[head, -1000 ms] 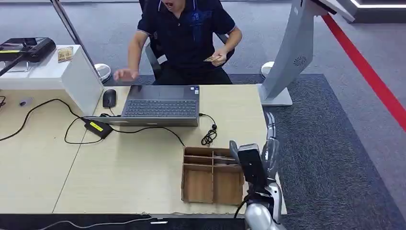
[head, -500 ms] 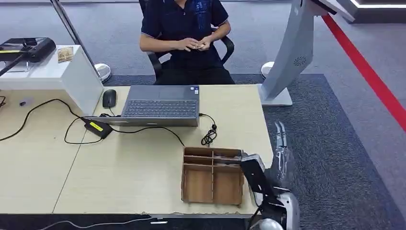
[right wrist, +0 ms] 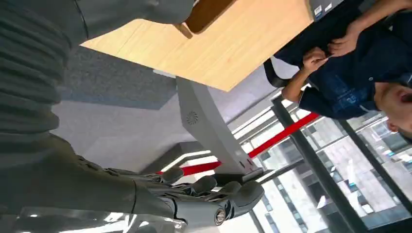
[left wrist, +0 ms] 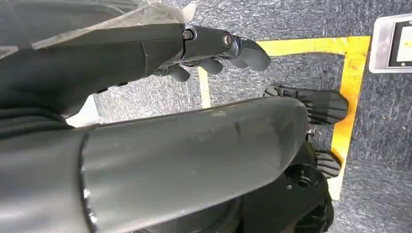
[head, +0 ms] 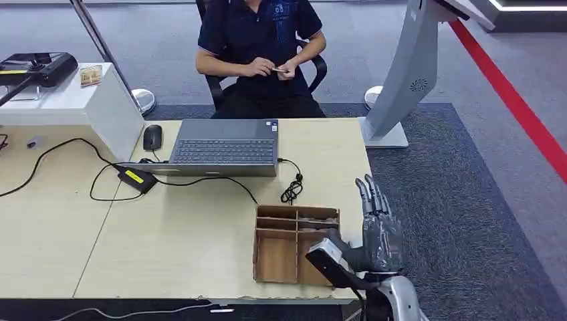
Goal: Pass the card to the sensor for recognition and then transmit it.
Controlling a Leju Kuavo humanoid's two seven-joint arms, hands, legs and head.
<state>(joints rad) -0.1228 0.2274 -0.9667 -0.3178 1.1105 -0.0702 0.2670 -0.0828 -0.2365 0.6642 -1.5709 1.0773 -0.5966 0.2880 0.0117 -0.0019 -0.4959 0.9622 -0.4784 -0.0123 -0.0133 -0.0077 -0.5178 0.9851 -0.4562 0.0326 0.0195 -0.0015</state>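
A seated person across the table holds a small tan card in both hands, in front of the chest. My right hand stands at the table's near right corner, beside the cardboard divider box. Its fingers point forward and slightly up, the thumb is spread toward the box, and it holds nothing. In the right wrist view the right hand's fingers lie loosely extended, with the person's hands far off. In the left wrist view my left hand hangs over the carpet, fingers loosely extended and holding nothing.
An open laptop, a mouse, a power brick and cables lie on the wooden table. A white kiosk stand rises off the far right corner. A dark device sits on a white cabinet at the left.
My right hand stayed beside the box, dropping slightly, with fingers pointing forward and slightly up. The person drew both hands together around the card.
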